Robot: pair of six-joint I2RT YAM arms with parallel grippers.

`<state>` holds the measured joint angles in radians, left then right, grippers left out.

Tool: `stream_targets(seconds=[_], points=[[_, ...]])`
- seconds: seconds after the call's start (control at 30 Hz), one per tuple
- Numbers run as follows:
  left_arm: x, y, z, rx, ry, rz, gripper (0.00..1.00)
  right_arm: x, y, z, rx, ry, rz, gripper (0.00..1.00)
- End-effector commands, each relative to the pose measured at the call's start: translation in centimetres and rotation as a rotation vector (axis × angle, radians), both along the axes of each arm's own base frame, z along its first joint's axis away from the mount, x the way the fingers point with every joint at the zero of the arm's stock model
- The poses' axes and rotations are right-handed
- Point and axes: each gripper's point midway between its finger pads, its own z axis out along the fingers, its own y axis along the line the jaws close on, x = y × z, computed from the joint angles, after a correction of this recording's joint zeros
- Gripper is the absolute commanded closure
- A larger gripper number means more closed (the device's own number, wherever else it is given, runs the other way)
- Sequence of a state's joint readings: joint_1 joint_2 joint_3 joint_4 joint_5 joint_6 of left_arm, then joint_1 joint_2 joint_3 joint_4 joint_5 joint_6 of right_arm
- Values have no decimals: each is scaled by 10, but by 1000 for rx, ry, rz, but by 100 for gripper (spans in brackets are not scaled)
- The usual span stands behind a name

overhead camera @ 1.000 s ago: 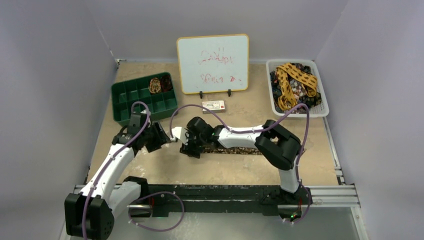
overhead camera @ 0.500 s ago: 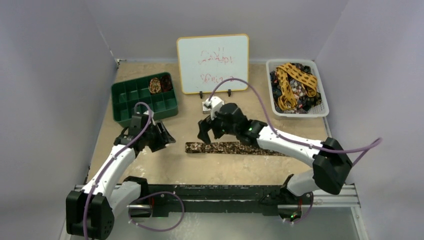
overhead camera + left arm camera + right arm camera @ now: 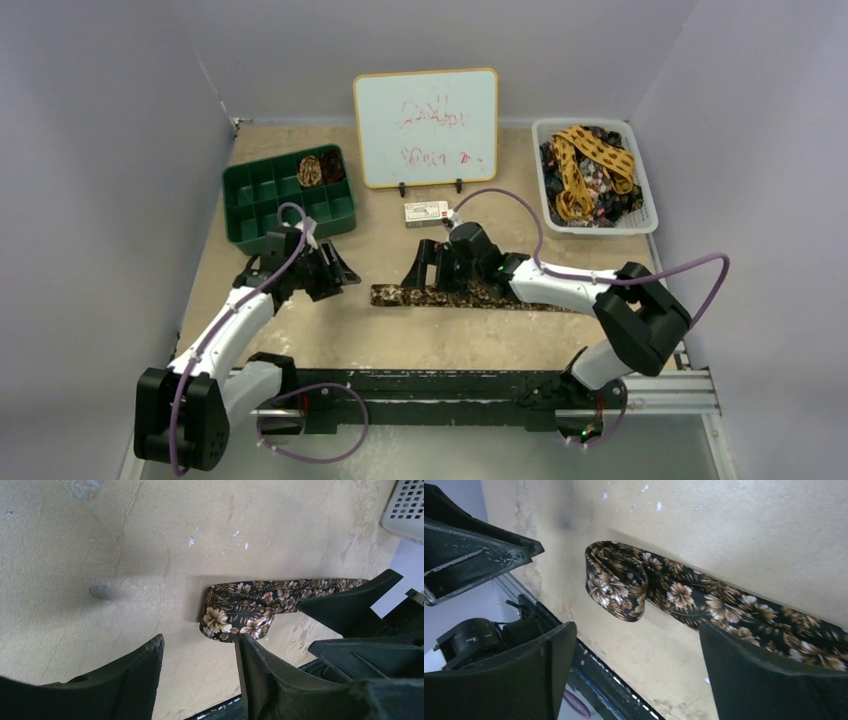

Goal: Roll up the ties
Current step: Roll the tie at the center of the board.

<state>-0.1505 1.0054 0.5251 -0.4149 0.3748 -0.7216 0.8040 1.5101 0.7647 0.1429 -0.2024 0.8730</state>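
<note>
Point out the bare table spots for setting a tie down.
Bare: the strip between the floral tie and the near rail; the patch between whiteboard and white basket. Crowded: the tie's folded end, flanked by left gripper and right gripper.

**A:** Is there any writing that can be read?

**B:** A whiteboard (image 3: pixel 425 127) stands at twelve o'clock on the table. It carries two lines of red handwriting, one above the other, but the strokes are too small and scrawled to make out.

**A:** Anything else?

**B:** Just below the board, toward six o'clock, lies a small white labelled box (image 3: pixel 427 212). Its print is too tiny to read.
</note>
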Motion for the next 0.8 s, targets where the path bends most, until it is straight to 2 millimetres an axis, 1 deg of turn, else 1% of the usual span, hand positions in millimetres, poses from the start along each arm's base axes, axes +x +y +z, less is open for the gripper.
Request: stream_targets(seconds=[0.0, 0.03, 0.13, 0.17, 0.23, 0.33, 0.5, 0.57, 0.67, 0.73, 0.77], points=[[5, -4, 5, -27, -44, -19, 47, 3, 31, 17, 95, 12, -22, 11], [5, -4, 4, -26, -43, -23, 47, 3, 34, 14, 85, 21, -28, 19], [3, -5, 3, -27, -33, -34, 47, 2, 40, 6, 64, 44, -16, 28], [3, -5, 2, -30, -32, -38, 47, 3, 40, 4, 61, 47, -17, 32], [3, -7, 2, -39, -34, -46, 47, 5, 40, 2, 52, 43, -15, 35], [2, -9, 3, -51, -39, -56, 47, 2, 39, -2, 29, 58, 1, 46], [3, -13, 3, -73, -44, -75, 47, -1, 44, -8, 33, 83, 21, 47], [4, -14, 3, -77, -43, -80, 47, 0, 46, -12, 29, 94, 23, 49], [3, -15, 3, -79, -43, -85, 47, 1, 47, -17, 31, 107, 23, 57], [2, -16, 2, -84, -42, -89, 47, 2, 49, -18, 38, 111, 32, 64], [2, -16, 1, -86, -41, -92, 47, 2, 49, -19, 40, 111, 35, 66]])
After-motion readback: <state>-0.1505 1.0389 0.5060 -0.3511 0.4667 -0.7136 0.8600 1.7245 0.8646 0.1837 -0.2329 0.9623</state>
